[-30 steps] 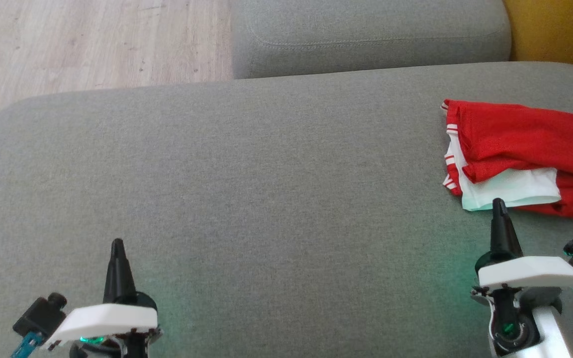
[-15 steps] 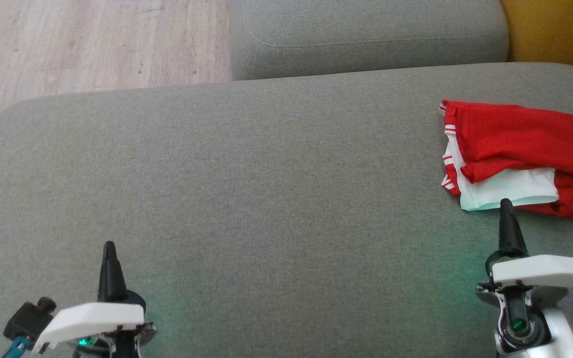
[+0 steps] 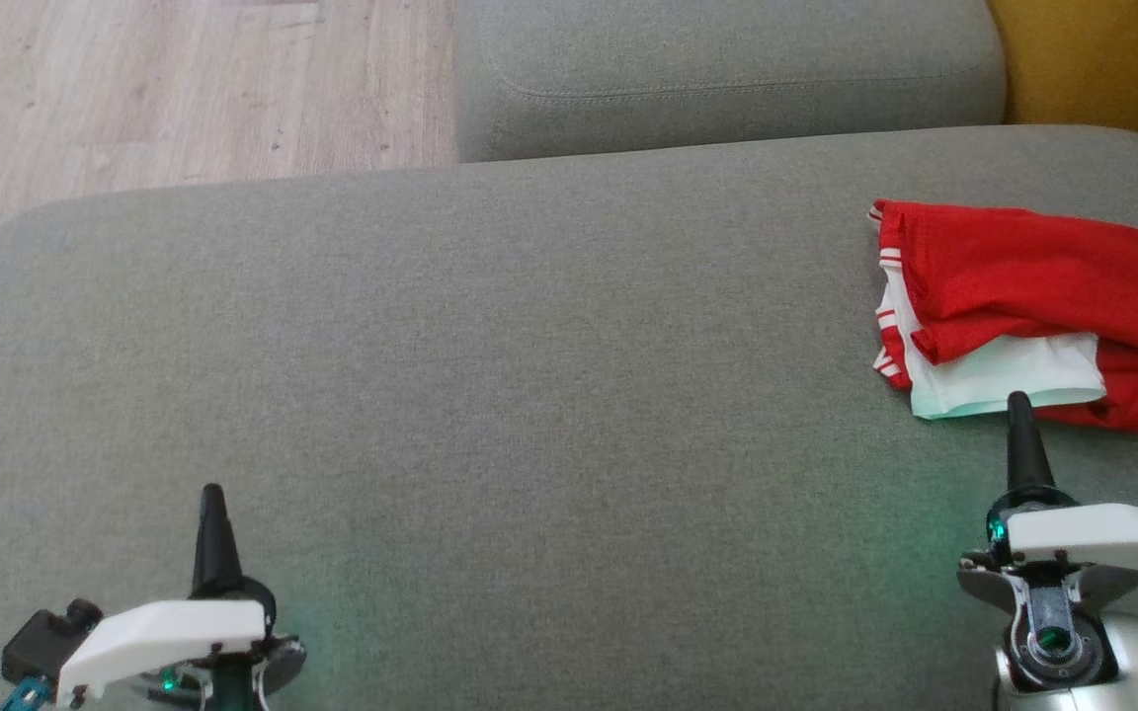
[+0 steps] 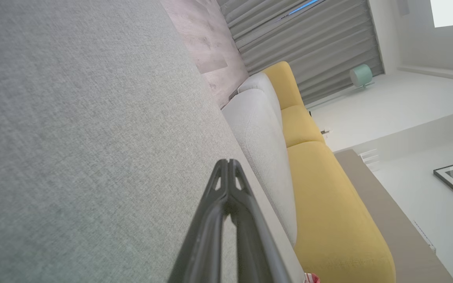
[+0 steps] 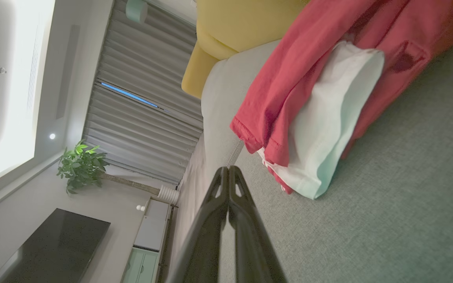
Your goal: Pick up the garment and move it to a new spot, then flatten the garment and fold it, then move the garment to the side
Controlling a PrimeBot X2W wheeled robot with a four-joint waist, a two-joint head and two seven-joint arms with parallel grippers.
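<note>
Red and white cloth, the garment, lies in the head view in a loose fold at the far right of the grey seat cushion, its white layer showing under the red. The left end effector stands at the lower left over bare cushion, well apart from the garment. The right end effector points at the white hem, and its tip overlaps that edge in this view. Folded and lying off to one side, the garment looks to me as if the last step, setting it aside, is about done. If so, the next move calls only for keeping both arms clear of the fold so it is not disturbed.

In the left wrist view the left end effector is clenched, fingers pressed tip to tip, holding nothing above the grey cushion.

In the right wrist view the right end effector is likewise clenched and empty. The garment lies just beyond its tip, near but apart.
</note>
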